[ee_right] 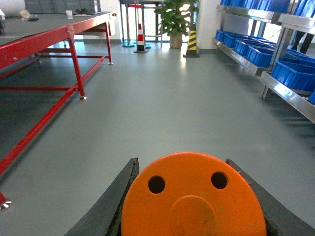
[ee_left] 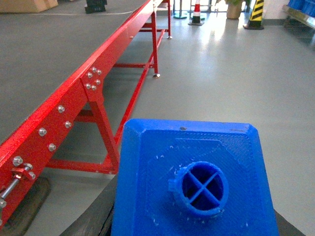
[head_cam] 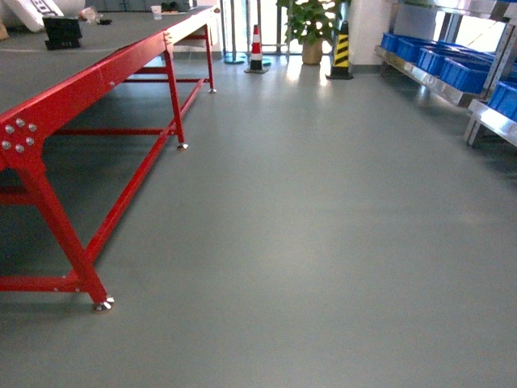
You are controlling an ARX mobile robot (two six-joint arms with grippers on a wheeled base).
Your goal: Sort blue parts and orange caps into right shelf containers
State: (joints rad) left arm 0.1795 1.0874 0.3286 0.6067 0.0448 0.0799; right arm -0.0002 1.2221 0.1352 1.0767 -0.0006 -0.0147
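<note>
Blue part and orange cap both cropped below.

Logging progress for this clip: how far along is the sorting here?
Midway. Done: both picks. The left pincer holds a blue part and the right pincer holds an orange cap. In hand: carrying them across open floor. Left: reaching the right shelf and dropping each into the containers.

Counts in view
We count one blue part, one orange cap, one red table, two cones toward 12 o'clock, one potted plant.
</note>
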